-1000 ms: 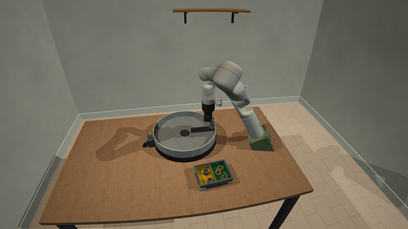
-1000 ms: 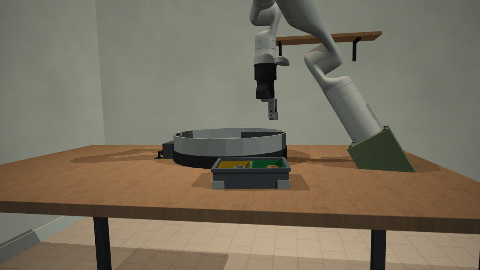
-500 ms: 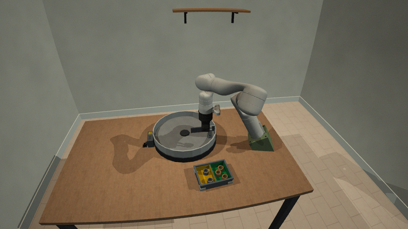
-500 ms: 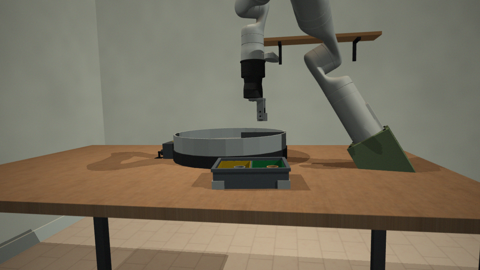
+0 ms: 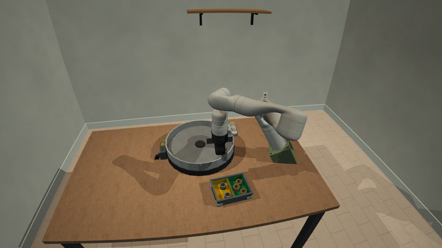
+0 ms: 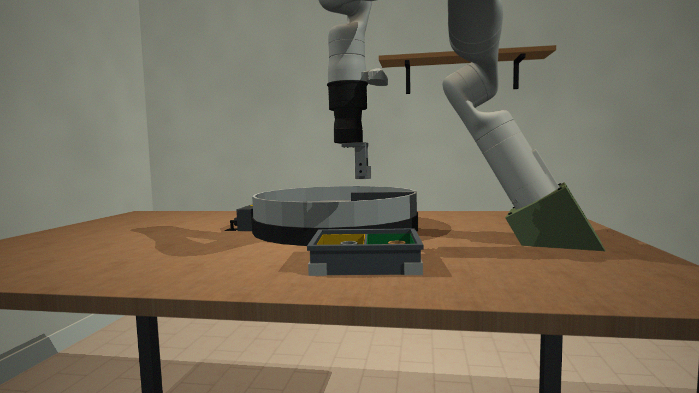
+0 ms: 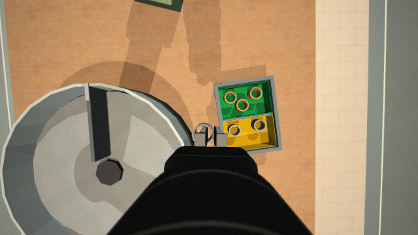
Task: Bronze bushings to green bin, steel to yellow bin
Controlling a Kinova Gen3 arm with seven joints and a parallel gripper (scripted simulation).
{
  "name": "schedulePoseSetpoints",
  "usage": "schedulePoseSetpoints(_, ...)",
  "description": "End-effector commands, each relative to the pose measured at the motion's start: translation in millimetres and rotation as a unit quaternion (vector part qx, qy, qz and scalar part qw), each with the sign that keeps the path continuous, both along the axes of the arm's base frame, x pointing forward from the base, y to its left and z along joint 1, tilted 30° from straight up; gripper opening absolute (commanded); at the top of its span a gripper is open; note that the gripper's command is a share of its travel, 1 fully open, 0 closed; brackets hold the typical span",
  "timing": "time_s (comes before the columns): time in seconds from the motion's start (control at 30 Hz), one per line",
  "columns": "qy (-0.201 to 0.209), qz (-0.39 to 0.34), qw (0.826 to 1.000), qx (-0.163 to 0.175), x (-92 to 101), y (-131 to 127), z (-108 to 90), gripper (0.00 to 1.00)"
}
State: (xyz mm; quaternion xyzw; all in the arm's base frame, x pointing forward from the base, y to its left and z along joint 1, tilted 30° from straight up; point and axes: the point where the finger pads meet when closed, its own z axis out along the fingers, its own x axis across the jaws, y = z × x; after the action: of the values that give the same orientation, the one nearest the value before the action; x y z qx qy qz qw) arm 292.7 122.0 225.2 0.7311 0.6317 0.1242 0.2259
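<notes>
Gripper [image 7: 210,136] clamped on what looks like a steel bushing [image 7: 202,131], hanging above the turntable's [image 7: 59,130] rim; yellow bin [image 7: 251,137] lies just beside, away from the turntable.

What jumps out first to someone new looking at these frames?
The gripper, raised above the near rim of the turntable, is shut on a steel bushing. Just in front sits the two-part bin: three bronze bushings in the green bin and two steel ones in the yellow bin.
</notes>
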Motion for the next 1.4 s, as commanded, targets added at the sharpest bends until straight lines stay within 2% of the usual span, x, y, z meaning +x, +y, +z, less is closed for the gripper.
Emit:
schedulePoseSetpoints(0.0,0.002,0.015,1.0,-0.015,9.0,20,0.6,0.0)
schedulePoseSetpoints(0.1,0.005,0.03,0.999,-0.023,23.4,52,1.5,0.0)
schedulePoseSetpoints(0.2,0.005,0.03,0.999,-0.023,23.4,52,1.5,0.0)
schedulePoseSetpoints(0.3,0.008,0.045,0.998,-0.031,37.7,84,2.4,0.0)
schedulePoseSetpoints(0.37,0.008,0.045,0.998,-0.031,37.7,84,2.4,0.0)
schedulePoseSetpoints(0.43,0.01,0.055,0.998,-0.037,47.3,105,3.0,0.0)
schedulePoseSetpoints(1.07,0.01,0.055,0.998,-0.036,47.1,105,3.4,0.0)
schedulePoseSetpoints(1.23,0.01,0.055,0.998,-0.036,57.7,101,-16.2,0.0)
schedulePoseSetpoints(1.37,0.01,0.055,0.998,-0.036,59.9,100,-20.2,0.0)
